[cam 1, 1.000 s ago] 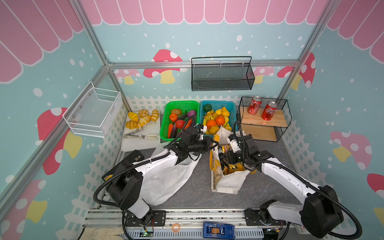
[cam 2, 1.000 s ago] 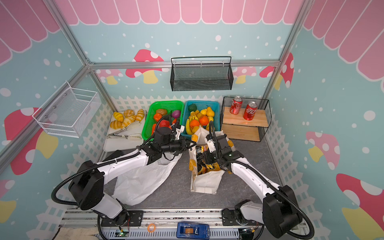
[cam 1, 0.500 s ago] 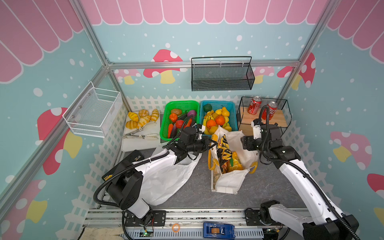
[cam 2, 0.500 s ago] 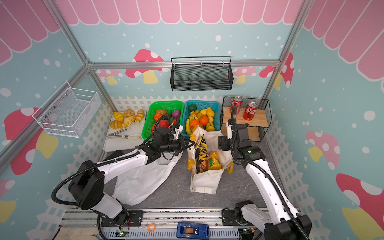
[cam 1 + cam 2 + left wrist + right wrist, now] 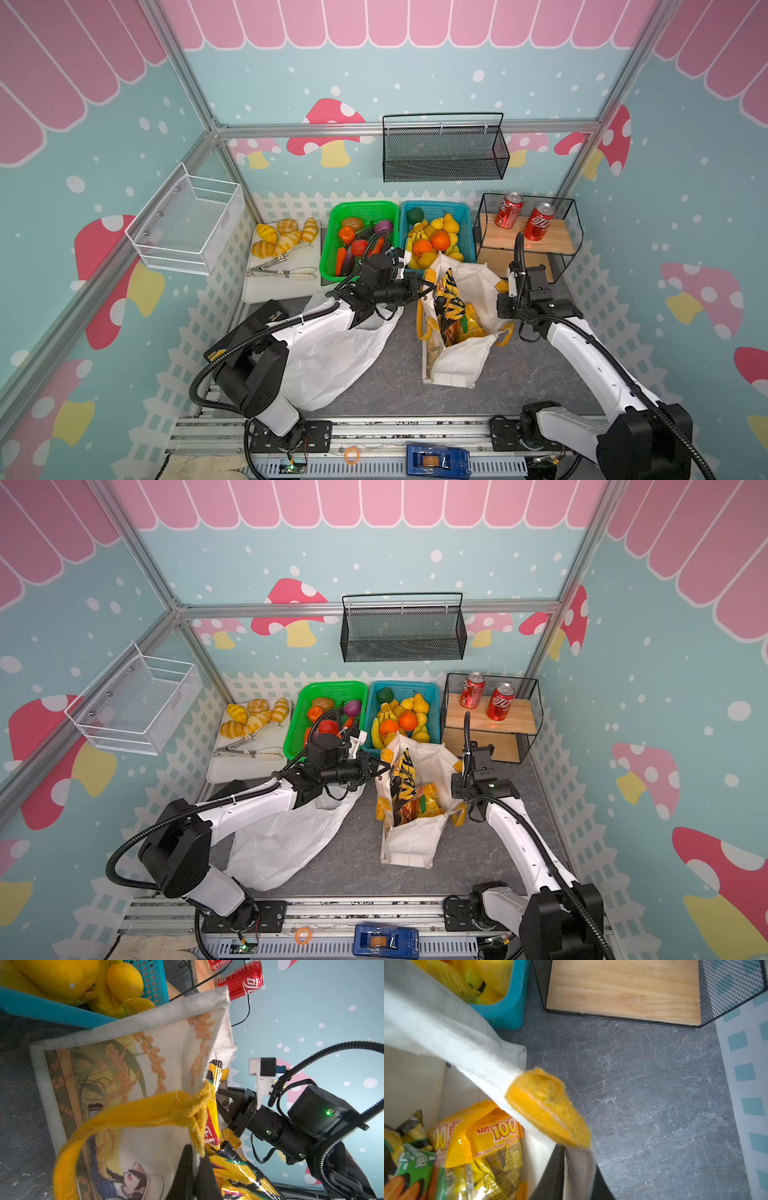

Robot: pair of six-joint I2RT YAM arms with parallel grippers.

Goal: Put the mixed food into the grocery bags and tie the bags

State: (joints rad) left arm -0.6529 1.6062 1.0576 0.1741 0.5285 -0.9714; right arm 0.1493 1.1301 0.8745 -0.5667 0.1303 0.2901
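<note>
Grey tabletop (image 5: 395,374): blue basket (image 5: 465,216) just behind tote (image 5: 457,361), shelf (image 5: 498,241) beside.

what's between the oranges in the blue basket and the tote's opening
Only the raised back wall of the cloth tote, standing in front of the blue basket. The left gripper and right gripper pinch its side rims apart, leaving the mouth open; snack packets fill part of it.

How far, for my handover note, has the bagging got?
Done: snack packets sit in the cloth tote. In hand: left gripper and right gripper each pinch opposite sides of its rim. To do: fruit is in the blue basket, the white plastic bag lies flat, seemingly empty, and neither bag is tied.
</note>
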